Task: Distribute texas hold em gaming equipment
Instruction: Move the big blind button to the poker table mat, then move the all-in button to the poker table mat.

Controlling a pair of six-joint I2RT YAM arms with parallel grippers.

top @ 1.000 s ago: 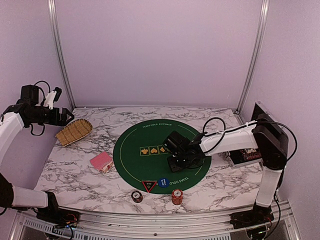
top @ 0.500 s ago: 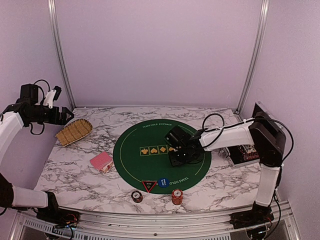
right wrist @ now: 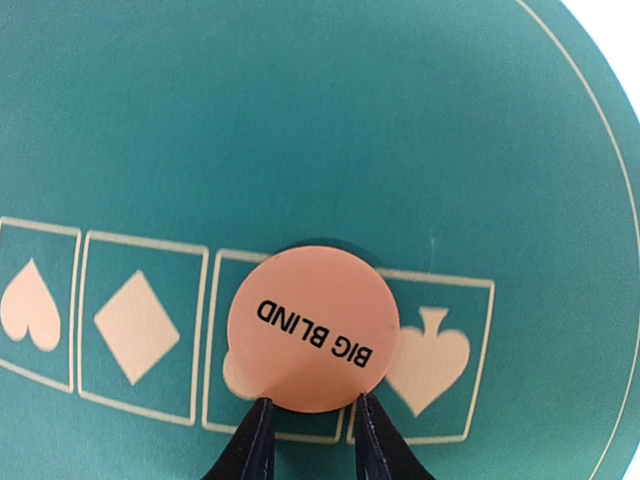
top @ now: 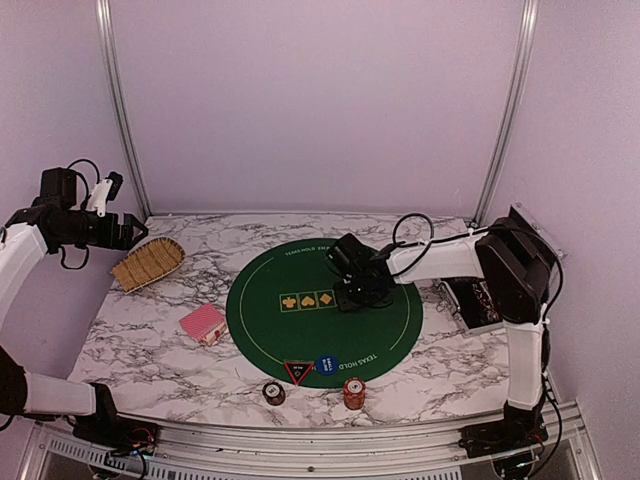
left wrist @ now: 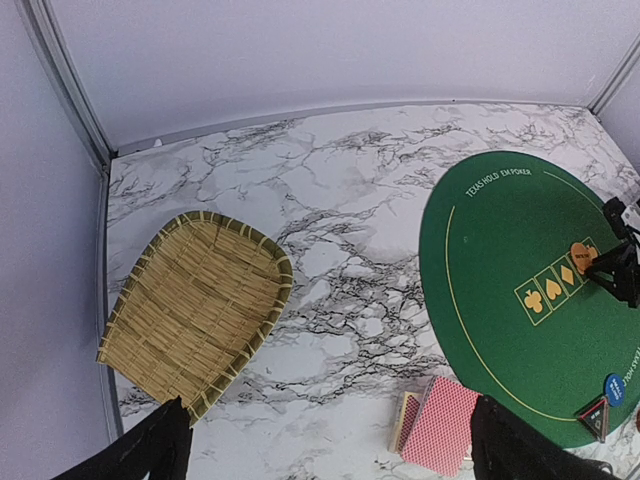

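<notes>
**Right gripper at the BIG BLIND disc, left gripper wide apart over the basket**

From where I stand, the right gripper (right wrist: 312, 405) is down on the green mat (top: 270, 320), at about 1 o'clock from the mat's centre. Its fingers (right wrist: 258, 440) are drawn close together. Their tips meet the lower edge of the orange BIG BLIND disc (right wrist: 313, 340), one on each side. I cannot tell whether they really pinch the disc or only touch it. The disc sits over the row of printed suit boxes, overlapping the spade box and the box next to it.

The left gripper (left wrist: 330, 420) hangs high at 9 to 10 o'clock, fingers spread wide with nothing between them. The woven basket (left wrist: 195, 310) lies on the marble surface (top: 150, 340) below it.

The pack of cards (top: 203, 323), pink-red backs up, lies at 9 o'clock just off the mat's rim. At 6 o'clock, inside the rim, the triangular marker (top: 297, 372) and the blue button (top: 326, 365) sit side by side. Just off the mat, nearer the arms, are a dark chip (top: 274, 392) and an orange-red chip stack (top: 354, 392), a little apart from each other. The black case (top: 478, 302) lies at 3 o'clock, beside the right arm.
</notes>
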